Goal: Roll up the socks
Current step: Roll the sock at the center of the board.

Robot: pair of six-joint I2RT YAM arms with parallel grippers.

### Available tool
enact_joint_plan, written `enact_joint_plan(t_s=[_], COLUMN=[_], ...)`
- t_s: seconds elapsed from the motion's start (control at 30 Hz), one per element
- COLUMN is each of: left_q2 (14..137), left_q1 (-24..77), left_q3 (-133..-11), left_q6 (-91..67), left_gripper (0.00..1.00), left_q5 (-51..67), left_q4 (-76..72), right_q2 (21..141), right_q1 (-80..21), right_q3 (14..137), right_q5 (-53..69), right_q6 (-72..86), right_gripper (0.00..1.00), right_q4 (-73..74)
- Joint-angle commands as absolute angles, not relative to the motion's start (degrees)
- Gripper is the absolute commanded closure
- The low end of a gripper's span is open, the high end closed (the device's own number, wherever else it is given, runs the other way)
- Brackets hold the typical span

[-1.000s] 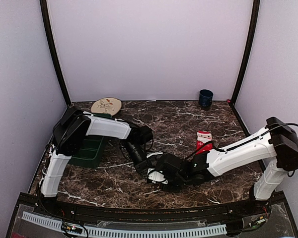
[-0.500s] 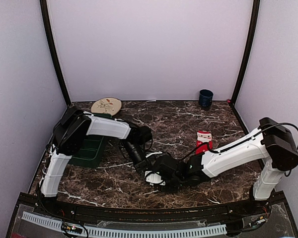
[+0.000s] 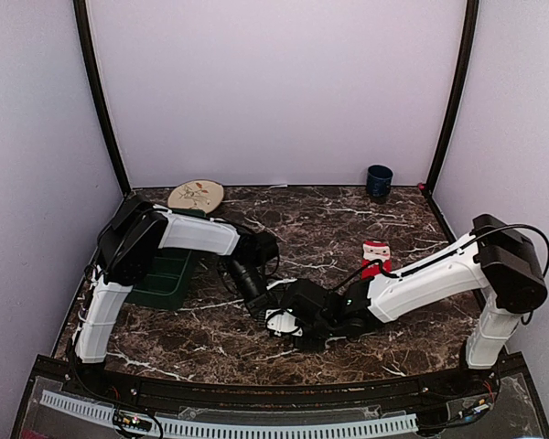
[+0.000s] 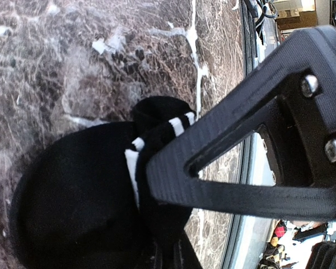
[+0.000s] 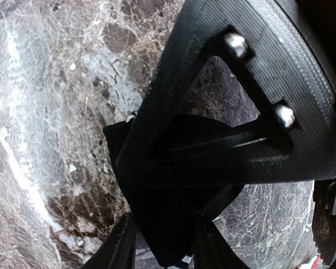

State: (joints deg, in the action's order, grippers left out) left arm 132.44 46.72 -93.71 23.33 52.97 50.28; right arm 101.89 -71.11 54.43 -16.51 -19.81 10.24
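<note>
The black sock (image 4: pixel 73 196) with its white-striped cuff (image 4: pixel 179 126) lies bunched on the marble table. My left gripper (image 4: pixel 168 255) is shut on a fold of it near the cuff. In the right wrist view the black sock (image 5: pixel 168 218) fills the gap between the two fingers of my right gripper (image 5: pixel 165 249), which is closing on it. In the top view my left gripper (image 3: pixel 259 305) and right gripper (image 3: pixel 291 322) meet at the table's front middle, hiding the black sock. The red sock (image 3: pixel 376 256) lies flat behind the right forearm, untouched.
A dark green bin (image 3: pixel 165 274) stands at the left beside the left arm. A round decorated plate (image 3: pixel 196 195) lies at the back left. A dark blue cup (image 3: pixel 379 180) stands at the back right. The table's front edge (image 4: pixel 252 168) runs close by the grippers.
My right gripper has moved only slightly, and the right arm holds much the same pose. The left arm has barely moved.
</note>
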Motion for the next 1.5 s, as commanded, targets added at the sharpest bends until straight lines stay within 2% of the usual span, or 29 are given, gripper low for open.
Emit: enact_joint_plan(t_s=[0.0,0.23,0.47,0.6,0.8,1.03,1.07,1.47], left_q2=[133.1,133.1,133.0,133.0,132.8,132.6,131.7,126.3], left_q1=[46.6,46.5,46.1,45.6,44.4,44.2,44.0,41.5], left_q3=[-93.2,-93.3,-93.6,-94.3,-95.7,-95.5,-94.4,-88.5], left_q6=[24.6,24.5,23.8,21.3,18.7,18.3,18.3,14.8], left_gripper=[0.94,0.94,0.93,0.88,0.77,0.71,0.66,0.65], left_q5=[52.5,52.4,51.5,48.3,46.2,45.8,45.7,40.7], left_q4=[52.3,52.2,51.8,50.9,50.4,50.5,50.6,44.6], right_q2=[104.0,104.3,103.7,103.8,103.5,103.9,104.1,104.0], right_q1=[-70.3,-69.5,-69.1,-68.9,-68.4,-68.3,-68.0,-66.8], right_q3=[54.7,54.8,54.4,54.7,54.6,54.7,55.0,56.9], right_q5=[-14.7,-12.5,-10.9,-9.5,-8.4,-7.5,-7.3,-5.5], right_q6=[-19.5,-18.8,-18.0,-17.4,-16.5,-15.5,-14.6,-12.3], right_gripper=[0.69,0.84,0.91,0.94,0.95,0.96,0.96,0.97], right_q4=[10.0,11.2,12.5,13.5,14.0,14.4,14.3,15.4])
